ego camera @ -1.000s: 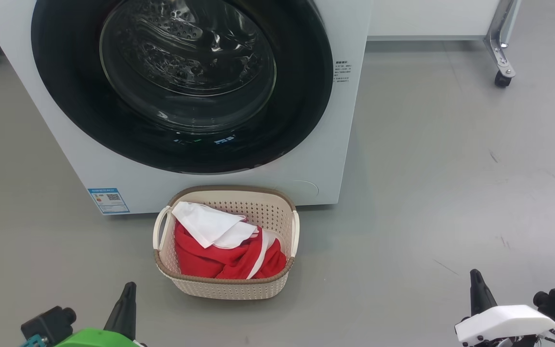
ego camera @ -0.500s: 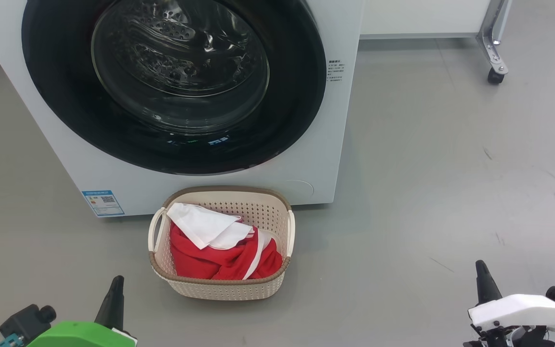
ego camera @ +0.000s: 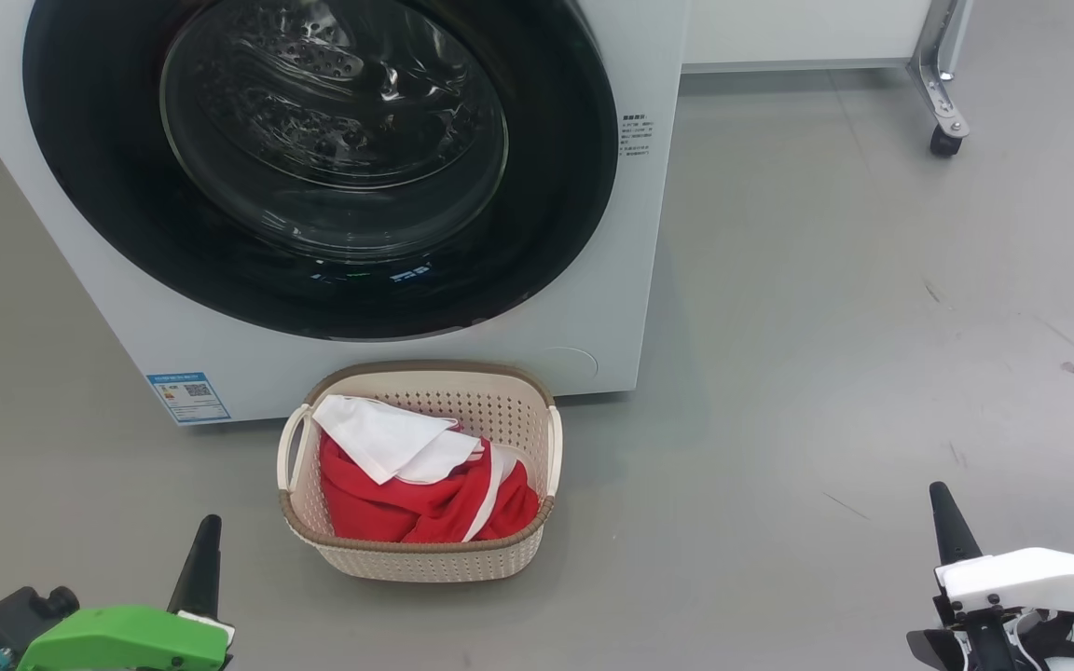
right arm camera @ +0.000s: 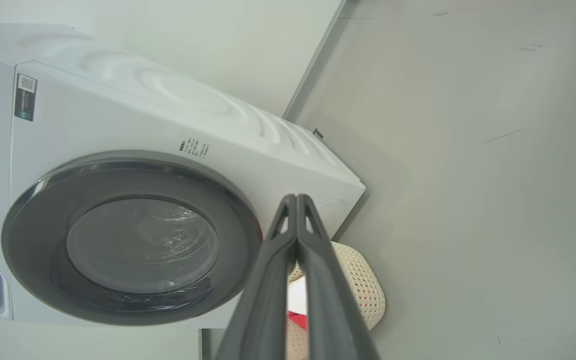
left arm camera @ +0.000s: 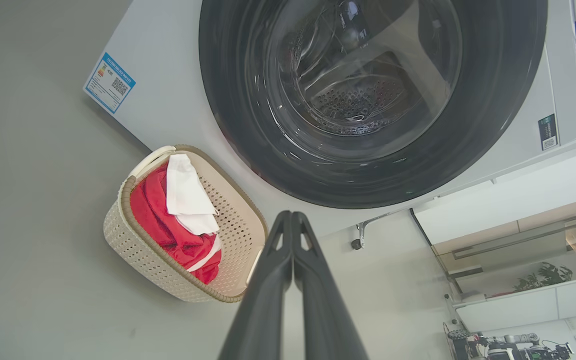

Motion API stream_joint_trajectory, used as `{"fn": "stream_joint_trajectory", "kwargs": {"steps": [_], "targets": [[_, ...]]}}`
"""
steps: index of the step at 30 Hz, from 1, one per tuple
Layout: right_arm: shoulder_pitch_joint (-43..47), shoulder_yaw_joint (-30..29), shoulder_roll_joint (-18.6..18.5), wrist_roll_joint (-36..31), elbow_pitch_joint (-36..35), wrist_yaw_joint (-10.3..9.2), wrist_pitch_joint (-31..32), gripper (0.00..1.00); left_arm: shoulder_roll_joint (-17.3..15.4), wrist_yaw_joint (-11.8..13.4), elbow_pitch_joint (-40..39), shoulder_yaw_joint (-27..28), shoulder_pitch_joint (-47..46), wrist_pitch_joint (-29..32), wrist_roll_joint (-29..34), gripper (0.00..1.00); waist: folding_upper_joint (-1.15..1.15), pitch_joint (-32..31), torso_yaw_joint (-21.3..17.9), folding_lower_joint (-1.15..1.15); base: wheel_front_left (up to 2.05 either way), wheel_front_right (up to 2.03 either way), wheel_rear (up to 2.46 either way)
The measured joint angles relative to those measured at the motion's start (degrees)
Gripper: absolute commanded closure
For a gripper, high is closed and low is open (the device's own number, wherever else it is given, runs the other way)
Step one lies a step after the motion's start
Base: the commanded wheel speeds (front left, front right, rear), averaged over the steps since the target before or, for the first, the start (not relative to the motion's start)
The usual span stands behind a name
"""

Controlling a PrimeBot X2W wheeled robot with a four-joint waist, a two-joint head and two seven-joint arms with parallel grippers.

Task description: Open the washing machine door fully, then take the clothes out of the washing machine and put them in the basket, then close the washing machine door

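Found both hands nearest, high over the grey floor (ego camera: pixel 826 373) and well apart: left hand (ego camera: pixel 209 527) and right hand (ego camera: pixel 940 494), each with fingers pressed together, gripping nothing. Saw the basket (ego camera: pixel 416 543) next, standing on the floor just in front of the washing machine (ego camera: pixel 612 308), the red-and-white clothes (ego camera: pixel 388 499) heaped inside under a white cloth (ego camera: pixel 378 436). Noted, farthest back, the washing machine door (ego camera: pixel 99 214) lying flush against the white front, with a blue sticker (ego camera: pixel 187 397) at the lower corner.

The grey floor (ego camera: pixel 826 326) carries the washing machine (ego camera: pixel 613 280), the basket (ego camera: pixel 425 564) just before it, and a castor (ego camera: pixel 943 143).
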State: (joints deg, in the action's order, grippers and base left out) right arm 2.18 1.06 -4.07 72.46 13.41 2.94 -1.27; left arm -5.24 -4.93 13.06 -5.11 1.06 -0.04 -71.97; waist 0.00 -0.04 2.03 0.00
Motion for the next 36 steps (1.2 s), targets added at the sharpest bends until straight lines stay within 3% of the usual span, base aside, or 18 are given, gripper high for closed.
{"fn": "stream_joint_trajectory", "kwargs": {"steps": [25, 36], "targets": [[-4.3, -4.3, -0.2, 19.3, 1.7, 3.07, 4.0, 1.0, 0.7, -1.5, 1.8, 5.4, -3.0, 3.1, -19.6, 1.0, 0.0, 0.2, -1.8, 0.0, 0.0, 0.0, 0.0], [-5.3, -5.0, -0.3, 22.3, 2.0, 3.55, 4.5, 1.0, 0.9, -1.9, 2.3, 6.4, -4.0, 3.6, -22.7, 1.0, 0.0, 0.2, -2.0, 0.0, 0.0, 0.0, 0.0]]}}
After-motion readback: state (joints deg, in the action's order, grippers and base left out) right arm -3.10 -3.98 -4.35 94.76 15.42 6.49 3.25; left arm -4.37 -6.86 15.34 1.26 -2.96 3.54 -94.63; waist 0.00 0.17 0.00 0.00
